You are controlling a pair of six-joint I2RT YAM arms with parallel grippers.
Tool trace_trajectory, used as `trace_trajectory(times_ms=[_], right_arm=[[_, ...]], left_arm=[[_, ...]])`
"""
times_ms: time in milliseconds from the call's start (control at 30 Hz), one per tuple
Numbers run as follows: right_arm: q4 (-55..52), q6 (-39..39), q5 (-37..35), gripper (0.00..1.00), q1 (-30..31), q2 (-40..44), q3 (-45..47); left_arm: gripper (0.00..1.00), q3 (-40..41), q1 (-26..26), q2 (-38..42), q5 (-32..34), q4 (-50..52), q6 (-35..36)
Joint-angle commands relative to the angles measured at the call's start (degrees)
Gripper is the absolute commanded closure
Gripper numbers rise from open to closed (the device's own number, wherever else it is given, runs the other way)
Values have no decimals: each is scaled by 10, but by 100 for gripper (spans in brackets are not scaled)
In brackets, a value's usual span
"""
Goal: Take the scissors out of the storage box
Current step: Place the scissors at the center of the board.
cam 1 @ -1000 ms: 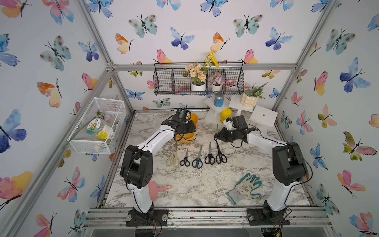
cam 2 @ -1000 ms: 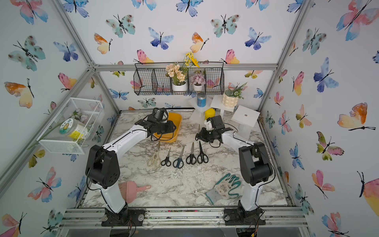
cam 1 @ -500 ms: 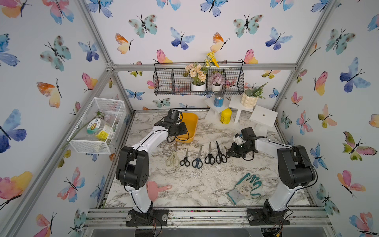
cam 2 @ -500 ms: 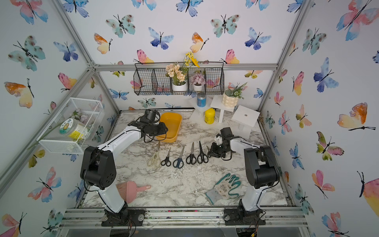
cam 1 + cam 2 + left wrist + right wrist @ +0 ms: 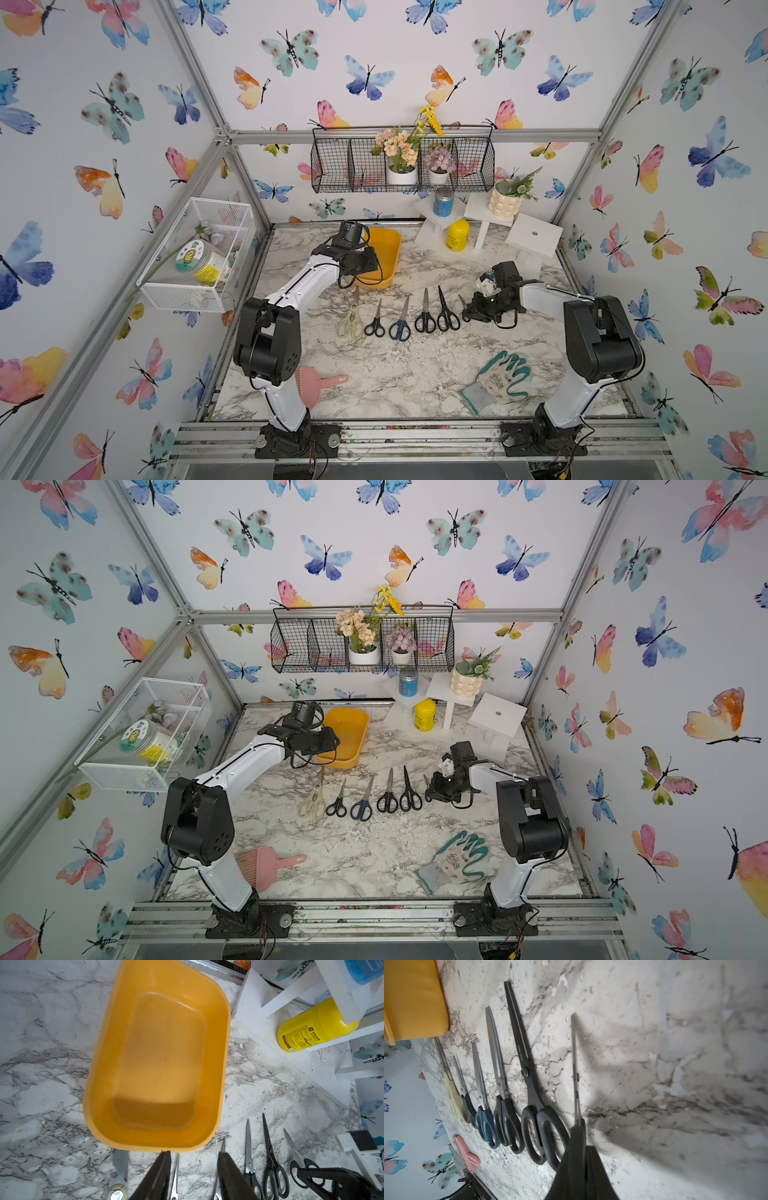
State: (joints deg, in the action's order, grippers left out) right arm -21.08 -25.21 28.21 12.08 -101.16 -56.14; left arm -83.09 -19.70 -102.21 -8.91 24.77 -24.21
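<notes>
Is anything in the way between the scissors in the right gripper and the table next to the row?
Nothing visible. The right gripper holds the black-handled scissors over bare marble table, beside the large black scissors.

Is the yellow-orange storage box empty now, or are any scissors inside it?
Empty. The left wrist view shows the storage box with a bare floor, and scissors lie in a row outside it.
</notes>
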Motion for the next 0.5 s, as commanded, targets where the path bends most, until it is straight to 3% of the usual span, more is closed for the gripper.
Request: trace_trajectory(times_ms=[0,467], right_arm=[[-9,-20,-35,84,-5,10,20],[-53,-6,-83,57,-5,22,2]], left_arm=[[57,-19,2,6,2,13,2],[57,-24,0,1,5,21,11]])
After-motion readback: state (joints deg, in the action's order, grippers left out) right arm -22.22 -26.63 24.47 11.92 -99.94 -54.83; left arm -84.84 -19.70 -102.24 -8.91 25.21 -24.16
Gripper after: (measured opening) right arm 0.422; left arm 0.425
